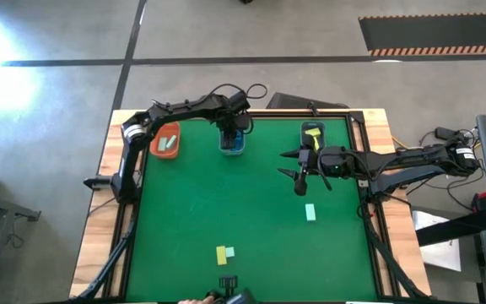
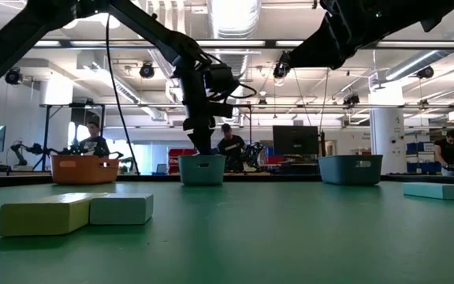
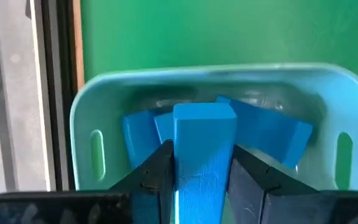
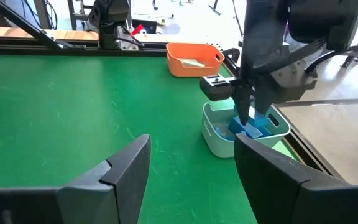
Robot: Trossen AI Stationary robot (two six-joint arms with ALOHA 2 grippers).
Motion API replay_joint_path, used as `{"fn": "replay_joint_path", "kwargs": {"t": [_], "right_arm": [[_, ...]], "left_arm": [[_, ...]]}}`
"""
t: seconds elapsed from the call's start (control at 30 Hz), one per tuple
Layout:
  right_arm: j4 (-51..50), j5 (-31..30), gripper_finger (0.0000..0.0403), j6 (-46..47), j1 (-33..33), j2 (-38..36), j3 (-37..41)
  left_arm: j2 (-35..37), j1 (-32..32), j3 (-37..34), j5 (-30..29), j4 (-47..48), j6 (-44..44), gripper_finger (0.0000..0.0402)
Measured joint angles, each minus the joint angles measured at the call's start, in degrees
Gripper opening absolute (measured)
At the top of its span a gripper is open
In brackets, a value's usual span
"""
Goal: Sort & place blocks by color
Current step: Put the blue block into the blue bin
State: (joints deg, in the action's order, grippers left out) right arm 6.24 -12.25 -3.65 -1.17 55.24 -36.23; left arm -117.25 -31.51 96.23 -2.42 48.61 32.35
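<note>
Blue block (image 3: 204,146) | pinched upright by left gripper (image 3: 199,177) over light teal bin (image 3: 104,93) | right gripper (image 4: 191,171) empty, jaws wide | risk: your release tips it onto stacked blues, over the rim.

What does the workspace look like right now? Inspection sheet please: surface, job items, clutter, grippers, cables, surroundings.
Surface: green mat on a wood-edged table.
Job's things: blue block held over the light teal bin, more blue blocks inside; mint block loose on the mat; yellow block touching a second mint block near the front edge; mint pieces in the orange bin; yellow piece in the grey bin.
Clutter: nothing seen.
Grippers: left gripper shut on the blue block; right gripper open, empty, above the mat.
Cables: cables loop at the left arm's wrist.
Surroundings: people at workstations behind the table.
</note>
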Motion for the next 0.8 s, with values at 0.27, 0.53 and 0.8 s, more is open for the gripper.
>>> {"fn": "replay_joint_path", "kwargs": {"t": [0.27,0.53,0.8], "right_arm": [[0.0,0.0,0.0219,0.0,0.0,0.0,0.0],[0.0,0.0,0.0219,0.0,0.0,0.0,0.0],[0.0,0.0,0.0219,0.0,0.0,0.0,0.0]], "left_arm": [[-0.2,0.0,0.0,0.0,-2.1,0.0,0.0097],[-0.2,0.0,0.0,0.0,-2.1,-0.3,0.0155],[0.3,0.0,0.2,-1.7,-2.1,-0.4,0.0160]]}}
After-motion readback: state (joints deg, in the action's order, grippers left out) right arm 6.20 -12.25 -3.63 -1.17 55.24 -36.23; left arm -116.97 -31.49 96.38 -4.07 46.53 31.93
